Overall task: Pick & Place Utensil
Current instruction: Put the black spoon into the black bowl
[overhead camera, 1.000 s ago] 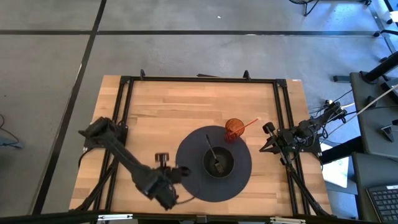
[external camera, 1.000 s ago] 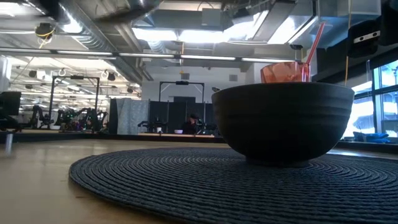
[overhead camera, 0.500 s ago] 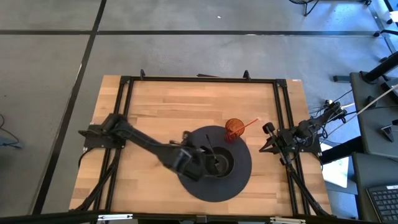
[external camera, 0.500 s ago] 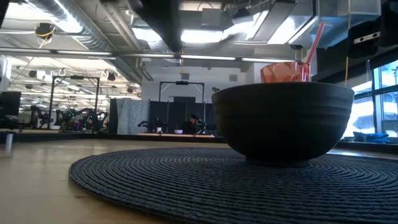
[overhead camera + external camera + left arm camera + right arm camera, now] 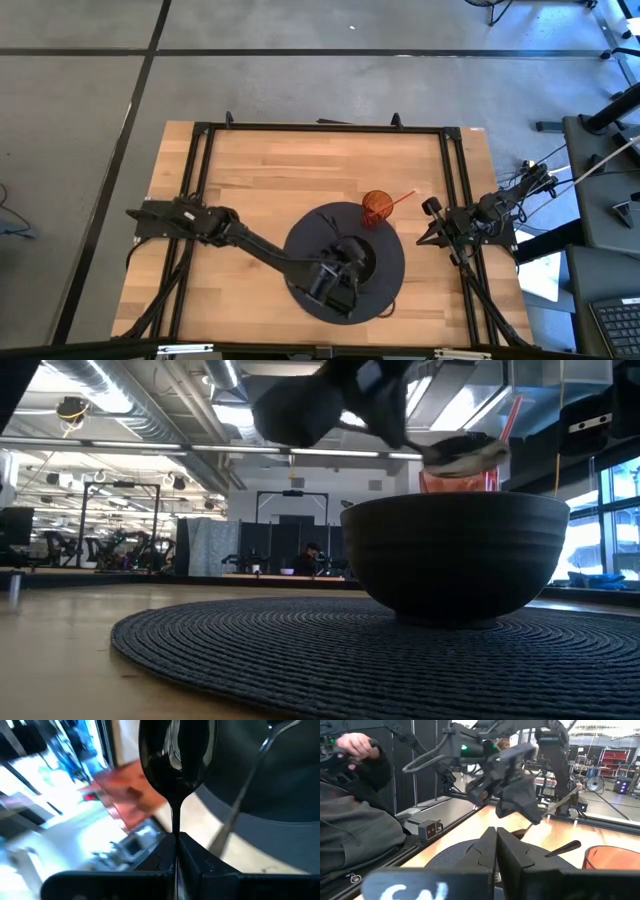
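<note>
My left gripper hovers over the dark bowl on the round woven mat and is shut on a black spoon. In the low view the spoon's head hangs just above the bowl's rim. A second utensil leans inside the bowl. An orange cup with a straw stands on the mat's far edge. My right gripper is shut on nothing and parked at the table's right edge. My left gripper pinches the spoon's thin handle between its two fingers. The handle runs along the fingers, and the spoon's head sticks out past their tips. The fingers slant down from the table's left. The spoon is lifted clear above the bowl.
A black frame runs around the wooden tabletop, with bare wood on the far and left parts. In the right wrist view a person sits beyond the table's left side, holding a control handle.
My left gripper has swung from near the table's near edge toward the right, across the mat, to a spot over the bowl. Its wrist rolled on the way. It has stayed shut on the spoon, which now shows above the bowl's rim in the low view.
</note>
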`<move>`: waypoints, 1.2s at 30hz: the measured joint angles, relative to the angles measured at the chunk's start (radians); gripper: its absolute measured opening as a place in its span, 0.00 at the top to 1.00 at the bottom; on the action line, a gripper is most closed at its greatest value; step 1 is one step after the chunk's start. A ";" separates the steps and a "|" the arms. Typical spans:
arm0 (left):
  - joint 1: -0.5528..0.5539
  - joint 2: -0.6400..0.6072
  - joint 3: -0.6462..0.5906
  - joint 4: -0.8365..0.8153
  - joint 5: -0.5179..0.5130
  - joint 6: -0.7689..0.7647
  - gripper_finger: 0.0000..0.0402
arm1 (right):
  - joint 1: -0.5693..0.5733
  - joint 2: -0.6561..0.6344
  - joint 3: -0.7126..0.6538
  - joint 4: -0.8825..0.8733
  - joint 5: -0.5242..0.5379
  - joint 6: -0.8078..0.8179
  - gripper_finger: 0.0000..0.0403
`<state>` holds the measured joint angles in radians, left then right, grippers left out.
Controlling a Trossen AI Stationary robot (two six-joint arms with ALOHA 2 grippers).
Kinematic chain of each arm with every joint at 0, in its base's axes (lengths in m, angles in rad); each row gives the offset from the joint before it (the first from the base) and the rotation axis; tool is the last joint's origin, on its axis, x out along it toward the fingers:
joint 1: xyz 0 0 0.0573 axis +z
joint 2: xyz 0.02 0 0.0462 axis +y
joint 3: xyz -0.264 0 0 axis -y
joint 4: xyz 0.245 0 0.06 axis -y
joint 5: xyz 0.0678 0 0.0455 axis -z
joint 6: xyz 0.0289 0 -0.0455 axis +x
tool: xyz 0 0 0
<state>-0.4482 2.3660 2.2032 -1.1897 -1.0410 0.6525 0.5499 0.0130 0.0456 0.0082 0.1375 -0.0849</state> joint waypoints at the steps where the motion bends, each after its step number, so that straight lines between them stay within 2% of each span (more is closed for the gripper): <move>1: 0.001 0.015 0.017 0.007 -0.013 0.049 0.99 | 0.000 0.000 0.000 0.000 0.000 -0.001 0.96; 6: 0.025 0.057 0.029 0.049 -0.028 0.237 0.99 | 0.000 0.000 0.000 -0.012 0.000 0.001 0.96; 17: 0.035 0.091 0.029 0.083 0.004 0.415 0.99 | 0.000 0.000 0.000 -0.021 -0.007 -0.002 0.96; 23: 0.023 0.091 0.029 0.176 0.042 0.541 0.99 | 0.000 0.000 0.000 -0.020 -0.007 -0.002 0.96; 26: 0.023 0.091 0.029 0.198 0.129 0.561 0.99 | 0.000 0.000 0.000 -0.020 -0.007 -0.001 0.96; 31: 0.026 0.090 0.029 0.197 0.142 0.574 0.99 | 0.000 0.000 0.000 -0.020 -0.007 -0.002 0.96; 36: 0.038 0.090 0.029 0.196 0.217 0.568 0.99 | 0.000 0.000 0.000 -0.020 -0.008 -0.002 0.96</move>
<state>-0.4098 2.4565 2.2326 -0.9939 -0.8240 1.2205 0.5502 0.0128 0.0456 -0.0120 0.1299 -0.0864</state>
